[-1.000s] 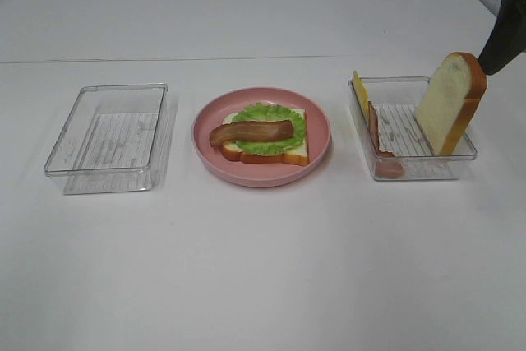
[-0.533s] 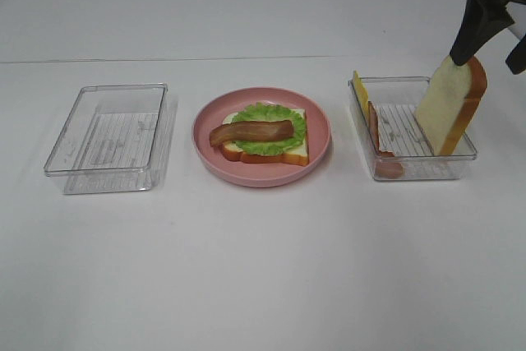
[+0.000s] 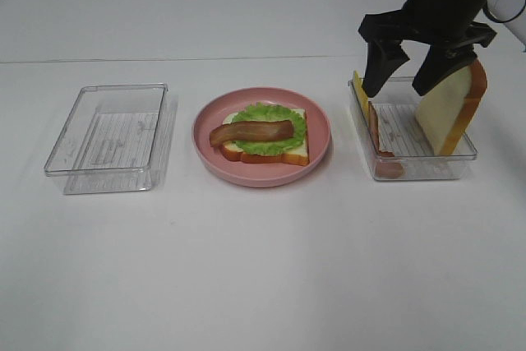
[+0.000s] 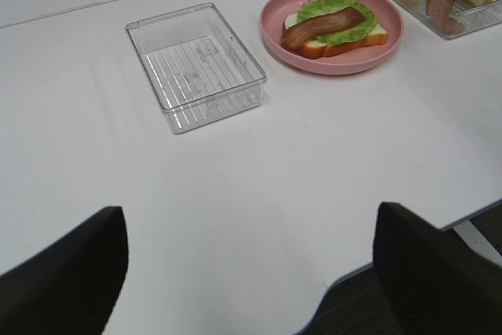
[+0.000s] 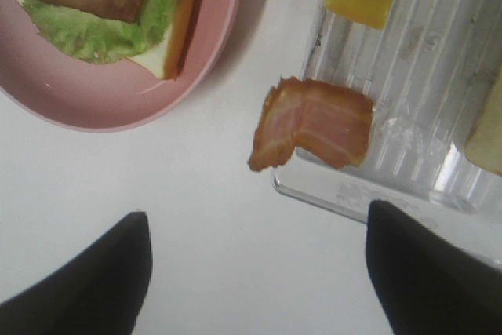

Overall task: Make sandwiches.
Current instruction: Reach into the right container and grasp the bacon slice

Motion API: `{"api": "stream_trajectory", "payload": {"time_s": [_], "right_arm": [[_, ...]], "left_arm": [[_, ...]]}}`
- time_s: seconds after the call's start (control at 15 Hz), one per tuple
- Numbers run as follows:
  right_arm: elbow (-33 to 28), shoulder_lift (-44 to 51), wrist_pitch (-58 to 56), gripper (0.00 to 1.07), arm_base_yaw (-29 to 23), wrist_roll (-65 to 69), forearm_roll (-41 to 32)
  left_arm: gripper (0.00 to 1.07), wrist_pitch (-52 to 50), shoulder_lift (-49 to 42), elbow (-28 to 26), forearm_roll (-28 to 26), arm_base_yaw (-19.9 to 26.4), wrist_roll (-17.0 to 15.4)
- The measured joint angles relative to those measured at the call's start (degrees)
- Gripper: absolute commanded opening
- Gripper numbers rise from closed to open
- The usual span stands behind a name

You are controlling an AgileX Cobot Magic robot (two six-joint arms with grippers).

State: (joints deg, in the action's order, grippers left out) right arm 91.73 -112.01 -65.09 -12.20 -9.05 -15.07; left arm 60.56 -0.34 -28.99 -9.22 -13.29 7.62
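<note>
text: none legible | labels: none | numbers: none

A plain white worktop (image 3: 263, 269) carries three things in a row, each well apart from its neighbour. On the left stands a clear rectangular plastic tray with a ribbed base (image 3: 103, 172); in the middle a round pink plate (image 3: 246, 177); on the right a second clear rectangular plastic tray (image 3: 423, 168). A thin seam (image 3: 164, 61) crosses the worktop on the far side of all three. In the left wrist view the worktop's near edge shows.
</note>
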Motion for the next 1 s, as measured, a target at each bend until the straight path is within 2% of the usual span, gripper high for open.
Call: {"api": "stream_trajectory", "payload": {"time_s": [0.33,0.53,0.73,0.93,1.0], "right_arm": [[7.39,-8.42,-2.58,0.64,-0.11,1.2,-0.92],[8.31,-12.03,-3.78,0.63,-0.11,1.32,-0.92],[8.37,-13.12,-3.5,0.44,-0.11,1.38,-0.52],[8.37,-13.58,-3.44,0.41,-0.11,1.43,-0.34],[8.37,-13.58,-3.44,0.32,-0.11,1.43,-0.17]], "left_arm": [[0.81,0.0,0.0,0.0,0.06,0.0,0.0],[0.81,0.0,0.0,0.0,0.34,0.0,0.0],[0.81,0.0,0.0,0.0,0.4,0.0,0.0],[0.81,0.0,0.0,0.0,0.4,0.0,0.0],[0.81,0.0,0.0,0.0,0.4,0.0,0.0]]}}
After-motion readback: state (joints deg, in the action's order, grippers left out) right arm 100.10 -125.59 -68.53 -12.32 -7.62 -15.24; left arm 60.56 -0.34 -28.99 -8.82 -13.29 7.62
